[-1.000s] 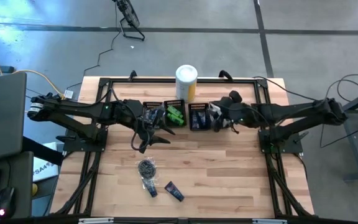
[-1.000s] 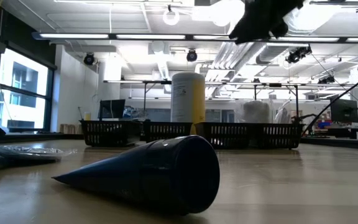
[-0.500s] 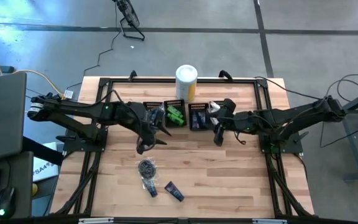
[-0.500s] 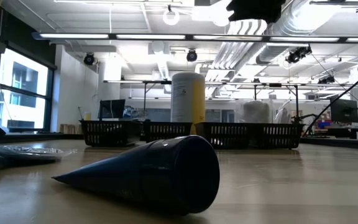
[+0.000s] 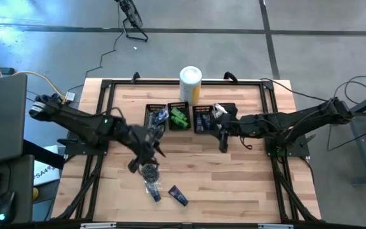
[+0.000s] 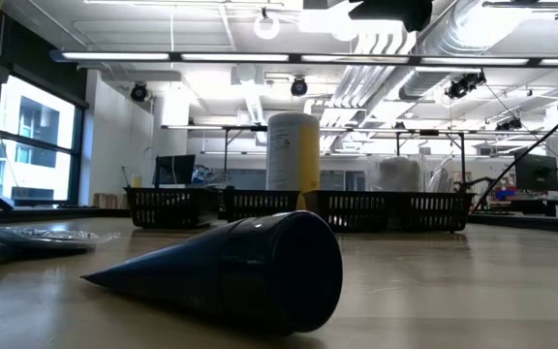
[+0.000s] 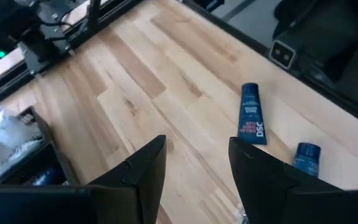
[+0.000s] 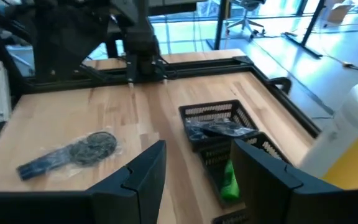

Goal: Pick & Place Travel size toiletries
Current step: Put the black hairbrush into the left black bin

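Your left gripper (image 5: 146, 160) hangs with fingers spread and empty, high over the table near the black bagged bundle (image 5: 149, 171); two dark blue tubes (image 7: 252, 122) lie on the table a little beyond its fingertips. Centre the bundle between the fingers before you lower. Your right gripper (image 5: 222, 142), fingers also spread and empty, waits beside the mesh bins (image 5: 178, 116).

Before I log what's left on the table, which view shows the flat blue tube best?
The left wrist view: the flat blue tube lies fully visible with its label. The high view shows it small, near the front edge. The low view seems to show it as a looming dark cone. The right wrist view misses it.
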Action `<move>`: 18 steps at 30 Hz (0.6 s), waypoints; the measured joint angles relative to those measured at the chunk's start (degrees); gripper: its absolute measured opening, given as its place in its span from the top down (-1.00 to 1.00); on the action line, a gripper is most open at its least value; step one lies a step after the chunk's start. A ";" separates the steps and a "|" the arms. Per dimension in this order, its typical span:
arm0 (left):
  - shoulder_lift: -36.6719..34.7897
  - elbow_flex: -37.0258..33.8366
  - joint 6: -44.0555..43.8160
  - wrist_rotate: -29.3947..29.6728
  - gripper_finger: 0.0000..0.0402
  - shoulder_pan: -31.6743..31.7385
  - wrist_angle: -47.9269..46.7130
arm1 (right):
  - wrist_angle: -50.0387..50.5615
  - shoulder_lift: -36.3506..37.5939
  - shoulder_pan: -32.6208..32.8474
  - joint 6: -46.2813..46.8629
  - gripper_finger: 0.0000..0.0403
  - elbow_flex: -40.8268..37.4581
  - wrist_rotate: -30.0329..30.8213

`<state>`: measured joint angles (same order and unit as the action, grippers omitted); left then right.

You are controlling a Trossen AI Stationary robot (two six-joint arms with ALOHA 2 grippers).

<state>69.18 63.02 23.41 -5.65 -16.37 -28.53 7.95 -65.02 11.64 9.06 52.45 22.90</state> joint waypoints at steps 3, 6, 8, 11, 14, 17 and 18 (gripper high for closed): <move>0.18 -0.04 -5.35 7.50 0.15 -4.43 0.00 | -1.13 -0.90 0.00 0.22 0.14 0.00 -1.92; 0.23 -0.02 -12.35 12.47 0.15 -7.68 -0.26 | -2.52 -1.73 0.27 0.12 0.14 -0.02 -3.30; 0.53 -0.02 -15.49 14.08 0.15 -9.50 -0.53 | -4.36 -2.38 0.39 -0.42 0.14 0.08 -4.58; 0.49 -0.02 -18.68 14.28 0.15 -12.43 -0.23 | -5.05 -3.55 0.39 -1.75 0.14 0.00 -5.30; 1.65 -0.02 -21.11 16.55 0.15 -15.21 1.05 | -5.72 -4.79 0.37 -1.84 0.14 0.00 -5.27; 3.11 -0.02 -22.15 20.03 0.15 -18.08 4.25 | -6.88 -6.29 0.37 -1.84 0.14 0.02 -6.20; 3.73 -0.02 -22.27 20.86 0.15 -18.87 5.45 | -6.56 -6.53 0.37 -1.84 0.14 0.02 -6.69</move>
<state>72.91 63.00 1.14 15.21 -35.24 -23.08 1.39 -71.55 12.01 7.22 52.47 16.20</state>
